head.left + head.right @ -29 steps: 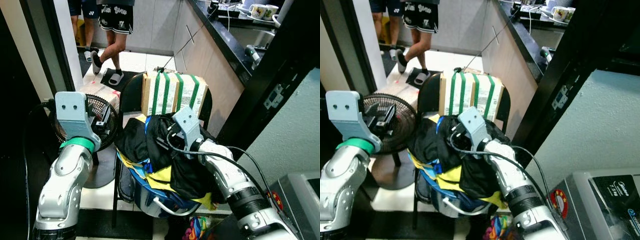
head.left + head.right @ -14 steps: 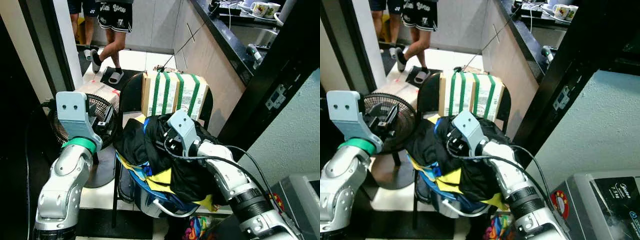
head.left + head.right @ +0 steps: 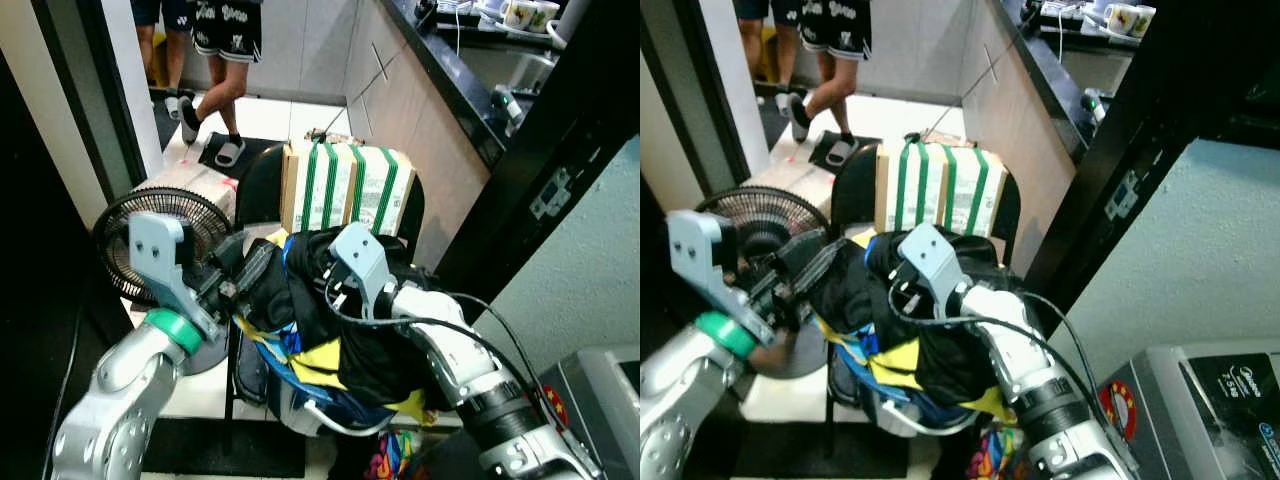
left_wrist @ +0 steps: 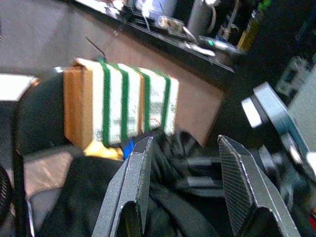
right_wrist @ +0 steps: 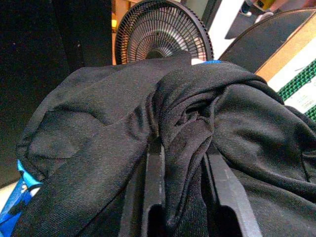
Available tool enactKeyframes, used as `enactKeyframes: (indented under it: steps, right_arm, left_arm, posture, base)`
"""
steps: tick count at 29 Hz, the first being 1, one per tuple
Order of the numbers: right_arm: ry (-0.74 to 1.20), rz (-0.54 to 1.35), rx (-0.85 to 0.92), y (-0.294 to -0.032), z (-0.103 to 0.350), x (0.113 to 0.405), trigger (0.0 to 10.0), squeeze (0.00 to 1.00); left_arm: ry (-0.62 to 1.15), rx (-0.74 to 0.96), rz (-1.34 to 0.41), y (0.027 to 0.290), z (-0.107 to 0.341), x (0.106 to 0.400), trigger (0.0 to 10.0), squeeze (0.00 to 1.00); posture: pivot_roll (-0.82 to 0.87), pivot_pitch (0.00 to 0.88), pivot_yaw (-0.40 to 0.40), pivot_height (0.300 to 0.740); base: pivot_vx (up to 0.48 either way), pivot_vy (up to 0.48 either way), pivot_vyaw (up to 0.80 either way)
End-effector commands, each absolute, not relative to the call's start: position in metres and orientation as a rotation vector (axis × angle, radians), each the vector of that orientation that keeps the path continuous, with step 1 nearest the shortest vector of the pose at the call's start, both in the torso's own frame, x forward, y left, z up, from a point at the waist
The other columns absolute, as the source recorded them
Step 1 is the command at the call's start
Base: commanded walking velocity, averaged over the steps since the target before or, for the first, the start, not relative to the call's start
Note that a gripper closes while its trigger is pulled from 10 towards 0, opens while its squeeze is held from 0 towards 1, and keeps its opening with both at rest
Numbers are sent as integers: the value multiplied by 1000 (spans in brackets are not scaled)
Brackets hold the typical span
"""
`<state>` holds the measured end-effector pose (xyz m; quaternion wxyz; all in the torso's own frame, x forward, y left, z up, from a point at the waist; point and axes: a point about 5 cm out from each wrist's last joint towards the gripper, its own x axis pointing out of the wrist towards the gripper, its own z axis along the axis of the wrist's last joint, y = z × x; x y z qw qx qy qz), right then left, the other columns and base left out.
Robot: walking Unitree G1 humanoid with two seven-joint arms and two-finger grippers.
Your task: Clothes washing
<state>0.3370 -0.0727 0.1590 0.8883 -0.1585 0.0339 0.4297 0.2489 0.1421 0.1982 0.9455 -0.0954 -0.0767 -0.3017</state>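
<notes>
A heap of clothes, mostly black garments with yellow and blue pieces, fills a blue basket on a black chair. My right gripper is sunk into the top of the heap, shut on a fold of black garment that bulges between its fingers. My left gripper reaches in from the left, level with the heap's left edge. It is open in the left wrist view, its fingers held wide with nothing between them, pointing over the black cloth.
A cardboard box with green straps leans on the chair back. A floor fan stands behind my left arm. A person's legs are at the far doorway. A counter runs along the right; a washing machine's corner shows at lower right.
My left arm has swung in from beside the fan toward the heap, its gripper now at the black clothes. The right gripper has pushed slightly left, deeper into the pile.
</notes>
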Motion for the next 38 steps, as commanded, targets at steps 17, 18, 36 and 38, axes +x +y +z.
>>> enactKeyframes:
  steps: [17, 18, 36, 38]
  right_arm:
    - [-230, 980, 262, -70, 227, 333, 0, 0]
    - [-255, 983, 301, -71, 232, 332, 0, 0]
    - [-581, 590, 517, -121, 294, 346, 10000, 0]
    - [-565, 593, 510, -119, 291, 345, 10000, 0]
  left_arm:
    - [-211, -229, -626, 145, 202, 242, 10000, 0]
    - [-212, -231, -626, 145, 202, 242, 10000, 0]
    - [-295, -91, -343, 160, 235, 275, 10000, 0]
    - [-288, -54, -310, 162, 236, 278, 10000, 0]
  posture:
    - [166, 17, -30, 740]
    - [167, 12, -27, 740]
    - [169, 9, -19, 740]
    - [169, 9, -19, 740]
  base:
    - [0, 0, 0]
    - [0, 0, 0]
    - [0, 0, 0]
    - [0, 0, 0]
